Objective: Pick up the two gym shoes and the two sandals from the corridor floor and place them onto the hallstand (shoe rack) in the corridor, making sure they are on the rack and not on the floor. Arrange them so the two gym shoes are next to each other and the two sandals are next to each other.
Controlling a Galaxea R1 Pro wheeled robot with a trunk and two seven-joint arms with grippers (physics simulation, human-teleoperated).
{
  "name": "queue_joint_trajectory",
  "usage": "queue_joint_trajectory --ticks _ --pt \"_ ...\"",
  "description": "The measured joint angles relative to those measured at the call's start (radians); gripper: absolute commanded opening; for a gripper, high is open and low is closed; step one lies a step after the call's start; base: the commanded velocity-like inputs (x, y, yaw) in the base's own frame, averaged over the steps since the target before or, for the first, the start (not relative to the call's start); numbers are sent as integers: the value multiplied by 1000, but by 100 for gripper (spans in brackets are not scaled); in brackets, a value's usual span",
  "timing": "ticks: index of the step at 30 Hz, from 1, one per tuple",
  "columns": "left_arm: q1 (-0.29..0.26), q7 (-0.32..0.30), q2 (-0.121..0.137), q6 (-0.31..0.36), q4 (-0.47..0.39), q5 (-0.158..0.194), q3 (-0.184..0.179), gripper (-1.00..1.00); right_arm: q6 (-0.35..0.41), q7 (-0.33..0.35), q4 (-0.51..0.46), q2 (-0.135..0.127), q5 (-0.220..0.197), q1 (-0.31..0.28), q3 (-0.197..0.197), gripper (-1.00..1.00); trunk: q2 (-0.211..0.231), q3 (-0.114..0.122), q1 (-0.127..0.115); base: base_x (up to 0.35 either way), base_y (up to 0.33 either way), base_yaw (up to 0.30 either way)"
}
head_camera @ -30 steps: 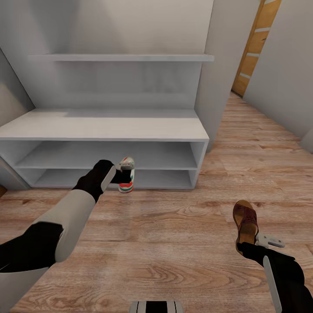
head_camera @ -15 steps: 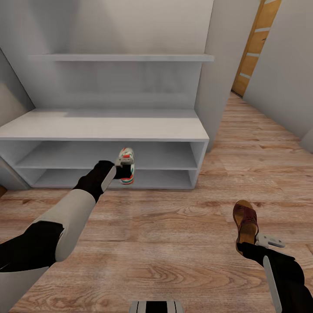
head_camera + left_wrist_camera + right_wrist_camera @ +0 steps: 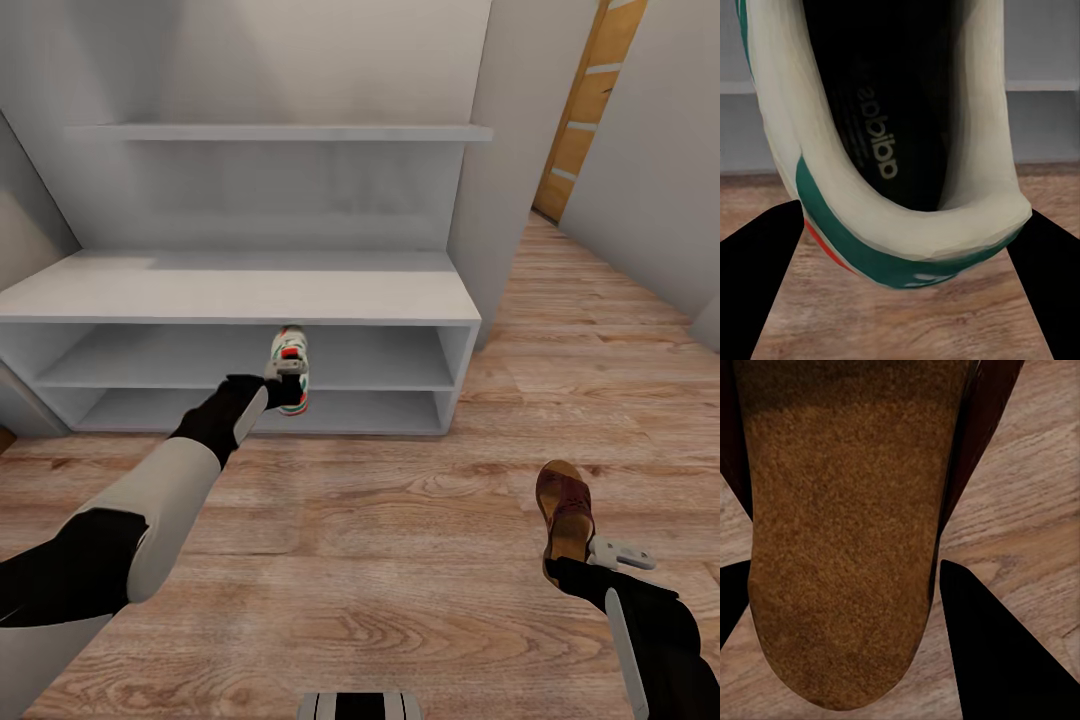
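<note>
Holding gym shoe [image 3: 290, 371] toe toward hallstand [image 3: 240, 290], left gripper [image 3: 278, 385] clamped

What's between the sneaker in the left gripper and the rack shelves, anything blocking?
Nothing visible. The gym shoe, held by the left gripper, hangs before the hallstand; its open shelves and top look bare.

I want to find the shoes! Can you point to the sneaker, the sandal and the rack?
sneaker [image 3: 289, 370]: head view, on its heel end.
sandal [image 3: 565, 505]: head view, on its brown strap.
rack [image 3: 240, 285]: head view, on its flat grey top.
</note>
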Motion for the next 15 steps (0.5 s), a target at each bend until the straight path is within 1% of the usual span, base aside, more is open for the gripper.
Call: queue_joint_trajectory --ticks 2,7,8,11,13,15 --pt "2 0 0 -4 0 0 -12 -100 0 1 0 0 0 0 0 -100 0 0 0 0 0 0" --pt "6 0 0 -38 1 1 -63 -100 0 0 0 0 0 0 0 -100 0 0 0 0 0 0" --pt "6 0 0 -40 1 1 -69 -100 0 0 0 0 0 0 0 -100 0 0 0 0 0 0" --pt "8 -3 0 -45 1 2 -99 -100 0 -1 0 0 0 0 0 -100 0 0 0 0 0 0" --pt "13 -5 0 -48 1 4 -127 -100 0 0 0 0 0 0 0 -100 0 0 0 0 0 0" --pt "18 -5 0 -49 1 4 -143 -100 0 0 0 0 0 0 0 -100 0 0 0 0 0 0"
